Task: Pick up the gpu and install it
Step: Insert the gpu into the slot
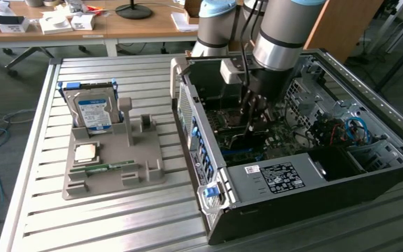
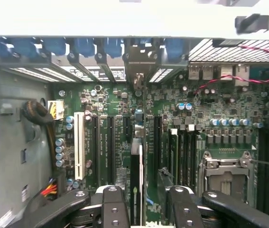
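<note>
1 arm (image 1: 280,37) drops from the upper centre-right of the exterior view, wrist vertical, gripper (image 1: 251,118) pointing straight down. Its 2 fingers (image 2: 113,206) stand parallel and partly apart, on either side of the edge-on gpu (image 2: 135,180).

The gripper (image 2: 147,209) hangs over the green motherboard (image 2: 125,109) with the gpu (image 2: 136,175) edge-on just at it, running parallel to the black expansion slots (image 2: 109,147) and one white slot (image 2: 79,142).
</note>
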Available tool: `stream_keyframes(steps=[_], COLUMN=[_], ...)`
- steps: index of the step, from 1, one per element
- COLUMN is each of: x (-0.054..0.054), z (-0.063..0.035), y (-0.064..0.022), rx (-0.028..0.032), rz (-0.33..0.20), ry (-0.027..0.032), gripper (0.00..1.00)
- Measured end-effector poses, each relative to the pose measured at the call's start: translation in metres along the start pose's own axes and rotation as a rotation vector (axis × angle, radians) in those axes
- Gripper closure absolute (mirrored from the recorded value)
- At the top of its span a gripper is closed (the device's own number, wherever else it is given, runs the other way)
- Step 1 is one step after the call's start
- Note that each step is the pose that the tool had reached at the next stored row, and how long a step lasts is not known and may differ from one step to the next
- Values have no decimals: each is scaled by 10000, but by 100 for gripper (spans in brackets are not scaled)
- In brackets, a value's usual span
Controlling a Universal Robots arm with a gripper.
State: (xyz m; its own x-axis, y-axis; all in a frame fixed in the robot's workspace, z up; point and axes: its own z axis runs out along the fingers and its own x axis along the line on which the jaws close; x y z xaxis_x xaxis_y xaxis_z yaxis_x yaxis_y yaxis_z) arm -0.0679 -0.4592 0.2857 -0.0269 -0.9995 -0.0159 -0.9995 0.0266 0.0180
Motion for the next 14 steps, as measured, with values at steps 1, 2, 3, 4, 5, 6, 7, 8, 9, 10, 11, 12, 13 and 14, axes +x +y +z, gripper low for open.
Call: stream_keyframes(steps=[1, 2, 3, 4, 5, 6, 7, 8, 9, 10, 11, 12, 13, 14], x=[-1, -2, -2, -3, -4, -5, -5, -6, -6, -7, -7, -8, -8, -9], z=[-29, -57, -86, -116, -142, -167, -192, -215, -239, -262, -285, -307, -328, -350], y=[1, 1, 2, 2, 3, 3, 4, 4, 4, 5, 5, 6, 6, 7], rx=[0, 0, 0, 0, 1, 1, 0, 1, 1, 0, 0, 0, 0, 1], rz=[1, 0, 0, 0, 0, 1, 0, 0, 0, 0, 1, 0, 0, 0], ry=[0, 1, 1, 1, 0, 0, 1, 0, 0, 1, 1, 1, 1, 0], gripper=[60, 60, 60, 60, 60, 60, 60, 60, 60, 60, 60, 60, 60, 60])
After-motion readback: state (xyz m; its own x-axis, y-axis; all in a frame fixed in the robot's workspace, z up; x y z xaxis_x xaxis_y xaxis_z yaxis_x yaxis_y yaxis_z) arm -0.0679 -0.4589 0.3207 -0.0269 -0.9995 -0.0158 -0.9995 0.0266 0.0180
